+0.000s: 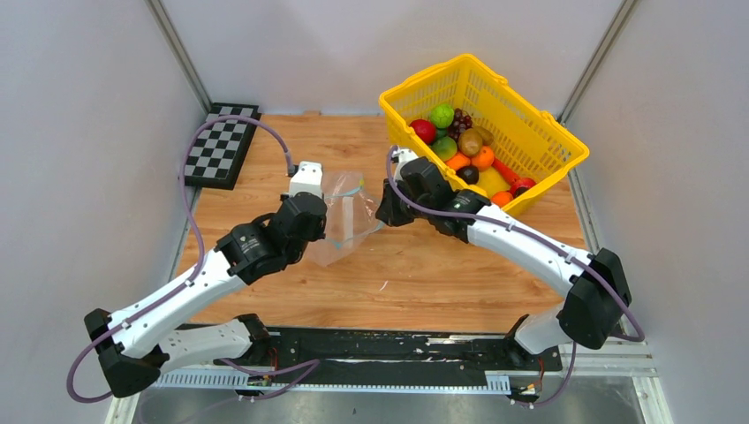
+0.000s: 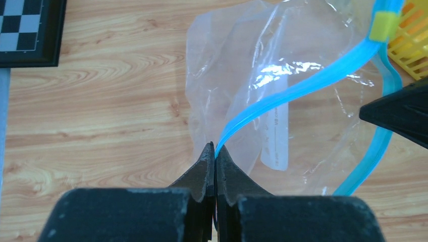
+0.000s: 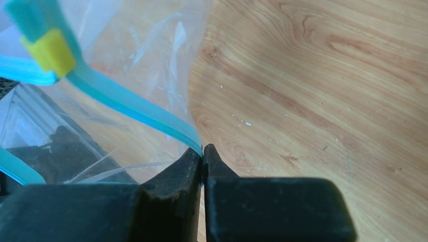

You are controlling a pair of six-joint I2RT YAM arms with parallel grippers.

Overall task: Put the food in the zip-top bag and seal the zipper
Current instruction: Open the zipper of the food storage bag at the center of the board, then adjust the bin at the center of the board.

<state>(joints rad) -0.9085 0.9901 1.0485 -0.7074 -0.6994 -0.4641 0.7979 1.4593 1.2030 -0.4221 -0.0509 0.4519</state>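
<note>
The zipper (image 2: 303,84) is clamped at nine o'clock by the left end effector (image 2: 215,149), at three o'clock by the right end effector (image 3: 203,150).

teal zipper (image 2: 303,86), yellow mesh basket (image 1: 519,110)

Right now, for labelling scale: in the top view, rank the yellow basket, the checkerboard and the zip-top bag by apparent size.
Yellow basket, clearly largest.
Zip-top bag and checkerboard look about alike, so I won't rank them.
</note>
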